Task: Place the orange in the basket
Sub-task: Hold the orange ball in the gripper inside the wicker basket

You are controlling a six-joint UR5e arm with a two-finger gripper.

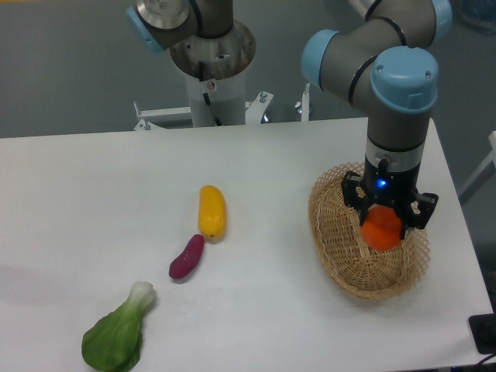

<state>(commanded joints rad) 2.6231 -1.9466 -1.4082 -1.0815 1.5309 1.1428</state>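
White table [256, 155] | gripper [385, 225] over basket [333, 232], fingers closed around orange [382, 229] | yellow vegetable [211, 211], purple vegetable [187, 256], bok choy [116, 337] well left

From my remote feed, even overhead light brightens the white table [93, 178]; soft faint shadows sit under objects, focus is slightly soft, with dimmer background toward twelve o'clock.

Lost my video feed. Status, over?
End effector shut on orange, above basket. Orange not yet released. Nothing in the way.
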